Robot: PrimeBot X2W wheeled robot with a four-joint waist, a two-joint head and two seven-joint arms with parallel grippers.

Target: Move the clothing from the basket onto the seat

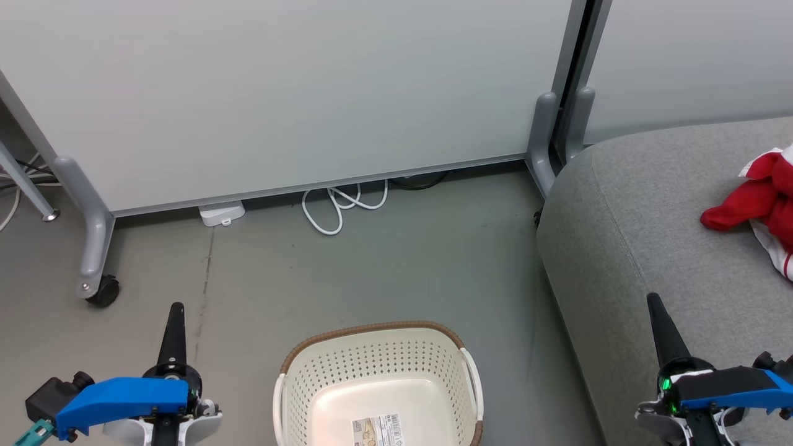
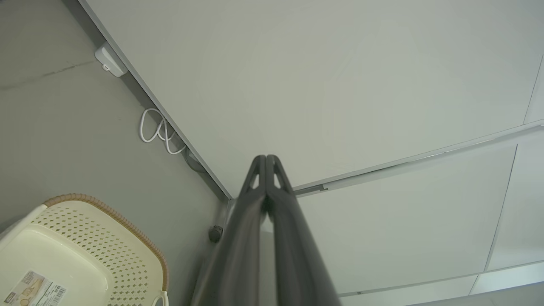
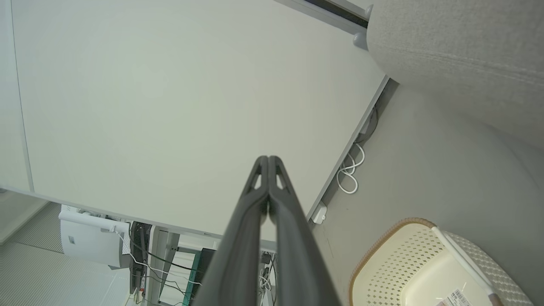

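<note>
The cream basket [image 1: 378, 365] with its brown rim stands on the floor at the bottom middle, holding nothing but its paper label [image 1: 378, 430]. Its corner also appears in the left wrist view [image 2: 106, 250] and the right wrist view [image 3: 408, 259]. Red and white clothing [image 1: 759, 207] lies bunched on the grey seat [image 1: 650, 235] at the far right edge. My left gripper [image 1: 176, 306] hovers left of the basket, shut and empty [image 2: 266, 158]. My right gripper [image 1: 652, 298] is over the seat's front edge, shut and empty too [image 3: 268, 158].
A pale partition panel [image 1: 279, 93] on grey legs with a caster [image 1: 102, 291] runs across the back. A white cable loop [image 1: 341, 207] and a white adapter [image 1: 222, 214] lie at its foot. Grey floor [image 1: 384, 272] lies between panel, basket and seat.
</note>
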